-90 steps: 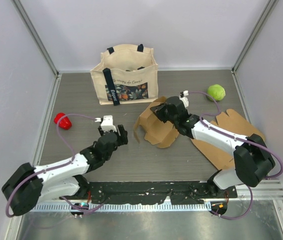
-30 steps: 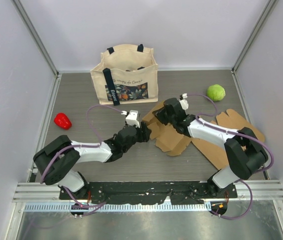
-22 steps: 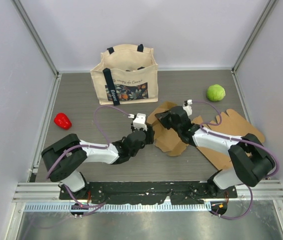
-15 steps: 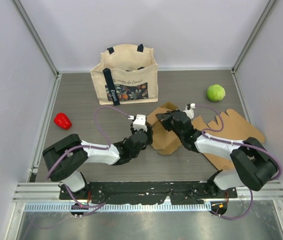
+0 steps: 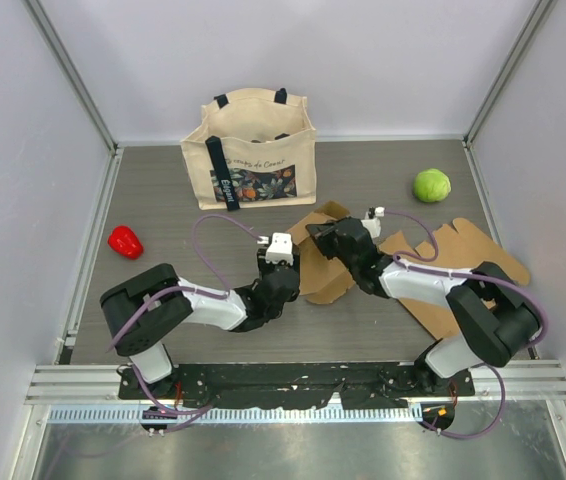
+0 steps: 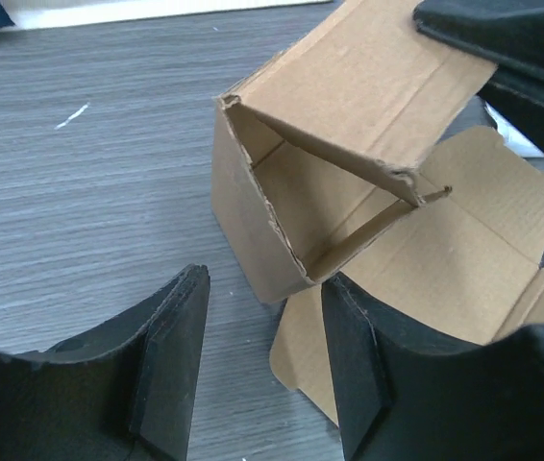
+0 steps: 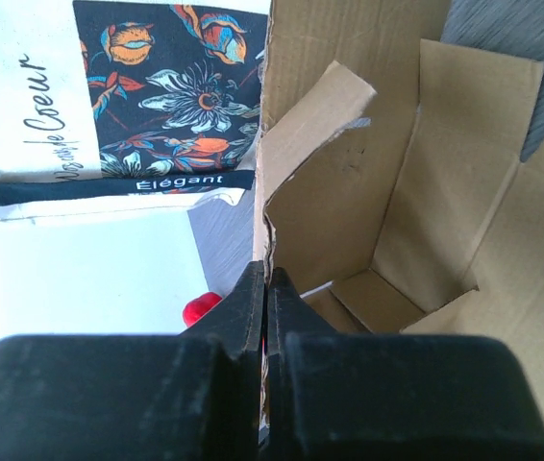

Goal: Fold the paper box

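Note:
The brown cardboard paper box [image 5: 318,270] stands partly erected mid-table, its flaps spread. My right gripper [image 5: 325,240] is shut on the box's wall edge [image 7: 266,216]; its fingers pinch the cardboard in the right wrist view [image 7: 265,288]. My left gripper [image 5: 281,268] is open at the box's left side. In the left wrist view the box corner [image 6: 272,240] sits just past the open fingers [image 6: 171,365], and a flat flap [image 6: 426,269] lies under the right finger. The box interior shows in the right wrist view.
A cream tote bag [image 5: 251,150] with a floral print stands behind the box. A green ball [image 5: 431,185] lies at far right. A red object [image 5: 125,241] lies at left. A flat cardboard sheet [image 5: 463,270] lies under the right arm.
My left arm has swung right and reached the box's left side. My right gripper has come down a little, and the box stands about where it was.

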Tool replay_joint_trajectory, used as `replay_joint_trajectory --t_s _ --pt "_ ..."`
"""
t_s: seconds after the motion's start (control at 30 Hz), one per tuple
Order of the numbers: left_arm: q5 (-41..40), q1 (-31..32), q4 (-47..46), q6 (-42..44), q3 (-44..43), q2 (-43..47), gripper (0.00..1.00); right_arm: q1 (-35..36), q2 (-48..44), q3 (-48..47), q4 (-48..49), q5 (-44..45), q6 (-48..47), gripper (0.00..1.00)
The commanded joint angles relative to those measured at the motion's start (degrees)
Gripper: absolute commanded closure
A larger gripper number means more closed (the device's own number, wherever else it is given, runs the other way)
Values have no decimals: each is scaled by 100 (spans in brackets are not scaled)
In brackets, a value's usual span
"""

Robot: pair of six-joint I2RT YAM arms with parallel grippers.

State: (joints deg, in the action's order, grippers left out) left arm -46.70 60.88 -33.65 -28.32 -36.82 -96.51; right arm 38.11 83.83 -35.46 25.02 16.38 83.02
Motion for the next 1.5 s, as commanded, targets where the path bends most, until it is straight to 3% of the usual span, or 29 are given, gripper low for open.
replay_joint_trajectory --t_s 0.0,0.27,0.43,0.67,0.83,1.07,1.27,1.47 --pt "-709 -15 -651 353 -238 -113 45 100 239 -347 -779 58 65 99" --pt "247 -24 -1468 485 463 237 33 83 537 -962 -1236 278 -322 99" --pt "206 -32 -1627 424 816 440 32 -14 705 -1375 -1499 216 -612 99" --pt "451 -313 -2180 414 1202 536 33 -14 713 -1138 -1333 234 -454 99" --pt "1064 -595 -2629 345 1528 721 36 -14 696 -1051 -1254 181 -436 99" --pt "1857 -797 -2629 695 1160 467 32 -14 705 -1059 -1183 49 -331 99" --pt "2112 -789 -2480 608 589 45 41 -14 670 -1033 -1209 49 -234 99" --pt "1752 -762 -2383 459 272 -254 52 -5 520 -822 -1262 181 -111 99"
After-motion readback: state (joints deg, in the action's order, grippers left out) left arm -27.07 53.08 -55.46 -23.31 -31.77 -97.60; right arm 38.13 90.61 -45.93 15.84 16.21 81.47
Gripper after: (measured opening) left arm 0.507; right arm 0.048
